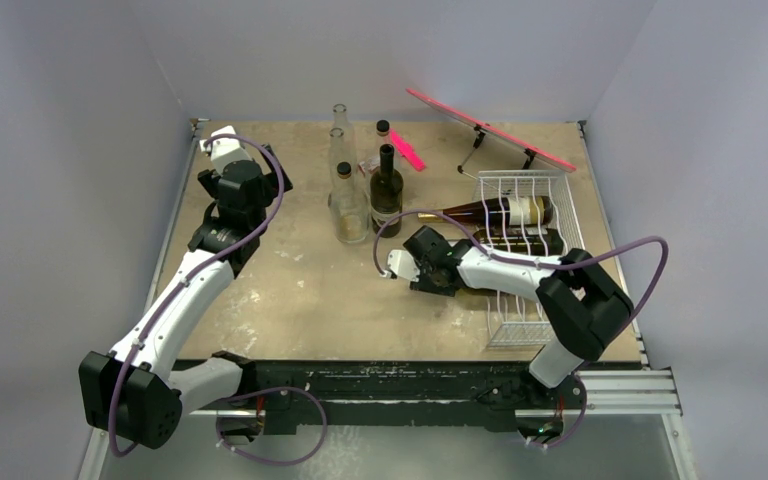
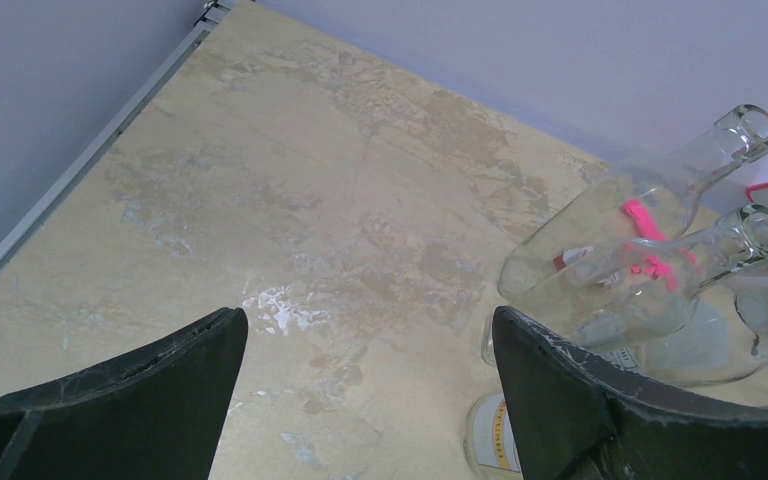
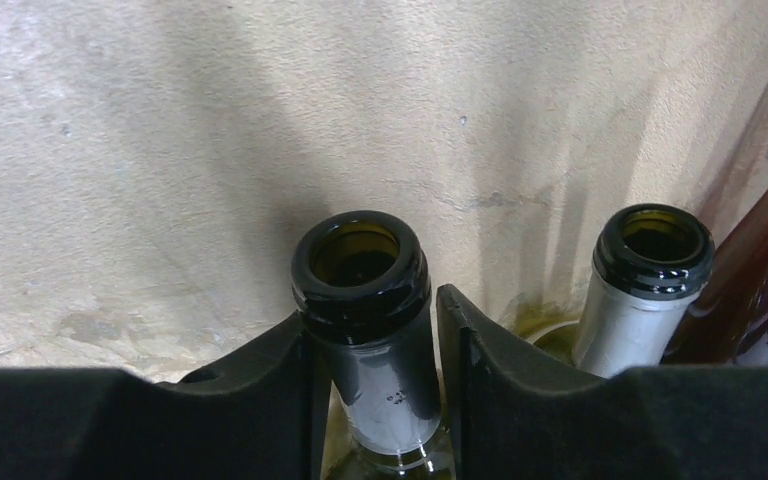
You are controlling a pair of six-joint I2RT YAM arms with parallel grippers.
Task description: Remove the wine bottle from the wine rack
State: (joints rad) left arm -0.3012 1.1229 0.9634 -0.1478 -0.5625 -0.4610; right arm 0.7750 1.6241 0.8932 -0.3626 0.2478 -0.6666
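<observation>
Shows a beige surface (image 1: 300, 290), and at right a white wine rack (image 1: 515, 325) with bottles (image 1: 505, 212) laid flat. Pinches the neck of the racked wine bottle (image 3: 385, 390), lower centre, in the right pincer (image 3: 370, 308). Probably heavy, slick, breakable; best held under the lip. Leaves left pincer (image 2: 367, 315) spread.

Surface (image 1: 290, 290): tan, mottled, with pale worn patches.
- Upper centre of frame: clear glass bottles (image 1: 348, 205) standing upright in a tight cluster. One dark bottle (image 1: 386, 190) stands upright just to their right.
- Upper right: pink board (image 1: 490, 130), tilted on a stand.
- Right side: white wire wine rack (image 1: 515, 325), running down close to the surface's lower edge.
</observation>
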